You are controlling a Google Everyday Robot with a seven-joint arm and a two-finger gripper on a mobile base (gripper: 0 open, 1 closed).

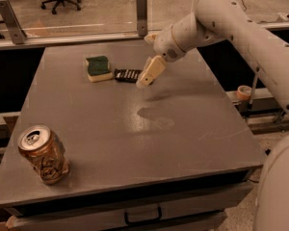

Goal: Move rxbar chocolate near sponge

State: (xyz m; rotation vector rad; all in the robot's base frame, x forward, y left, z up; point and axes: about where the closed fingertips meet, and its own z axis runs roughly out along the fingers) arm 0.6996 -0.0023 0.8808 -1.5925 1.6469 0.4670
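The rxbar chocolate (127,75), a flat black wrapper with white lettering, lies on the grey table (135,143) at the back. Its left end is right next to the sponge (98,67), a green-topped block on a cream base. My gripper (147,77) hangs at the bar's right end, with a cream finger (152,69) pointing down just beside the wrapper. The jaws look open and hold nothing. The bar rests flat on the table.
A tan soda can (43,154) stands upright near the table's front left corner. A glass barrier with metal posts (141,11) runs along the back edge. A roll of tape (243,92) sits on a ledge to the right of the table.
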